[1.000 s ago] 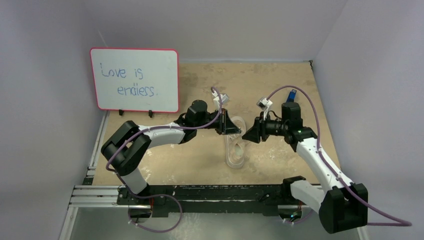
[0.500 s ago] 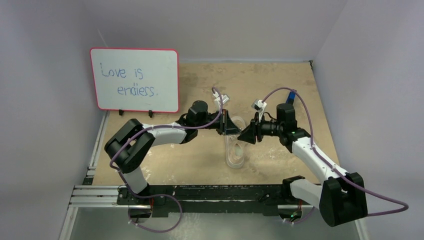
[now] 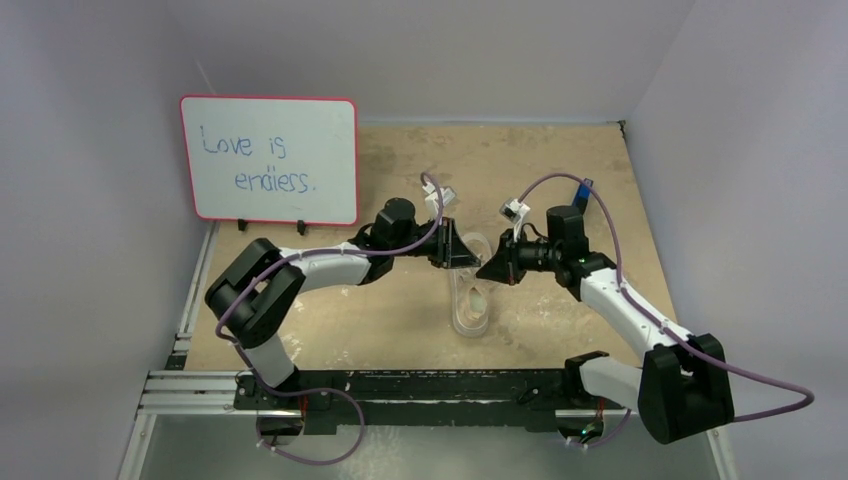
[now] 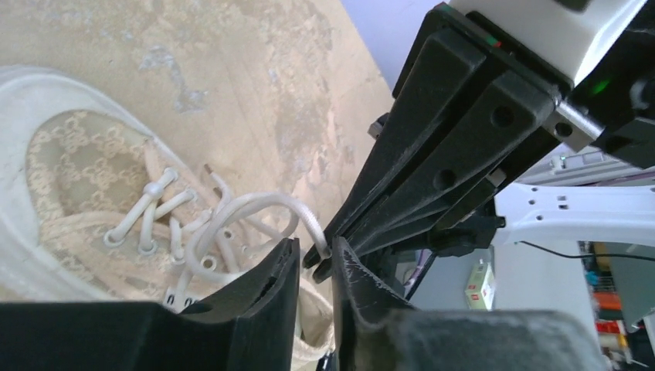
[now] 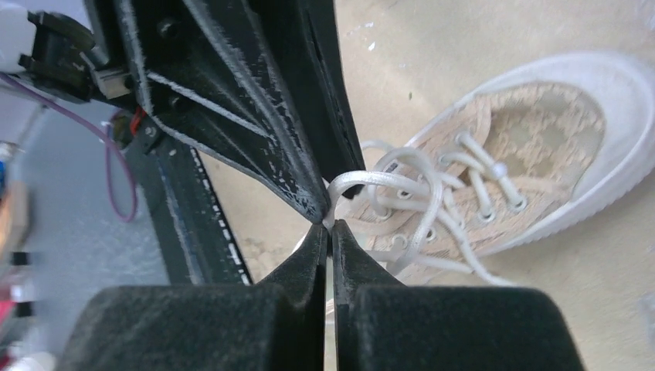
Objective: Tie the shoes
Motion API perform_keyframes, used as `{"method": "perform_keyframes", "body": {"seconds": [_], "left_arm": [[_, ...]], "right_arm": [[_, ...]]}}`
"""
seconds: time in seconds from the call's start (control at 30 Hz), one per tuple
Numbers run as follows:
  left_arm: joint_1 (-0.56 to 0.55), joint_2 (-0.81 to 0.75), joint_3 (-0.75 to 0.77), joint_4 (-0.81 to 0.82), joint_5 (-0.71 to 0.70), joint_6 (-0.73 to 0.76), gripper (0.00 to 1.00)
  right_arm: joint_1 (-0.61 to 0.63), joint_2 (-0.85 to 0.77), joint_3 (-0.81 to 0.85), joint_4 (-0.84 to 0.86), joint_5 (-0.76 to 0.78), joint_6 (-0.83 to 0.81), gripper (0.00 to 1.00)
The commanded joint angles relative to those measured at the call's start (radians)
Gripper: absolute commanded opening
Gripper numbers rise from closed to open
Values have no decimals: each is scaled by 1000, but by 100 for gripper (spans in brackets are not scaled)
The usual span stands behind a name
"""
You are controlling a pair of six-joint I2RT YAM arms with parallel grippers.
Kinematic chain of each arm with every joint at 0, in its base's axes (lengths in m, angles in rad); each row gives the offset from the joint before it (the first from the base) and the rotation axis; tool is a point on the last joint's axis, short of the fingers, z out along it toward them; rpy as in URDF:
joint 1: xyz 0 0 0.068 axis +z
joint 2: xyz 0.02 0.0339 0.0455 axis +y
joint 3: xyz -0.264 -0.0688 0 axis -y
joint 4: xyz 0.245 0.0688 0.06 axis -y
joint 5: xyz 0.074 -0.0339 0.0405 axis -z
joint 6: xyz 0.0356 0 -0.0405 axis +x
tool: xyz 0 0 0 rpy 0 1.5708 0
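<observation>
The pale pink-beige sneaker [image 3: 471, 303] lies mid-table, toe toward the back wall. It also shows in the left wrist view [image 4: 77, 166] and the right wrist view [image 5: 548, 127]. My two grippers meet tip to tip just above its lacing. My right gripper [image 5: 327, 226] is shut on a raised loop of white lace [image 5: 386, 179]. My left gripper [image 4: 315, 244] stands narrowly open. The pinched lace [image 4: 259, 205] and the right gripper's fingertips [image 4: 328, 259] sit in its gap. In the top view the left gripper [image 3: 478, 262] and right gripper [image 3: 484, 270] touch over the shoe.
A red-framed whiteboard [image 3: 270, 158] reading "Love is endless." stands at the back left. An aluminium rail [image 3: 200, 385] runs along the near edge by the arm bases. Grey walls close in both sides.
My right gripper has moved left and a little back, closing the gap to the left gripper above the shoe. The left arm has barely moved.
</observation>
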Motion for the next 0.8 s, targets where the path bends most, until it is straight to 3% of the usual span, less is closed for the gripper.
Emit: {"method": "perform_keyframes", "body": {"seconds": [0.0, 0.1, 0.3, 0.5, 0.6, 0.77], "left_arm": [[10, -114, 22, -108, -82, 82, 28], [17, -160, -17, -136, -147, 78, 41], [23, -150, -49, -268, -287, 54, 44], [19, -59, -9, -266, -269, 17, 44], [12, -16, 14, -264, -234, 12, 40], [-3, 31, 39, -256, -201, 5, 23]], "right_arm": [[4, -11, 73, -128, 40, 141, 0], [4, -53, 47, -121, 40, 190, 0], [4, -39, 49, -144, 47, 167, 0], [4, -32, 61, -149, 41, 161, 0], [5, -32, 67, -153, 38, 156, 0], [3, -34, 70, -157, 37, 155, 0]]}}
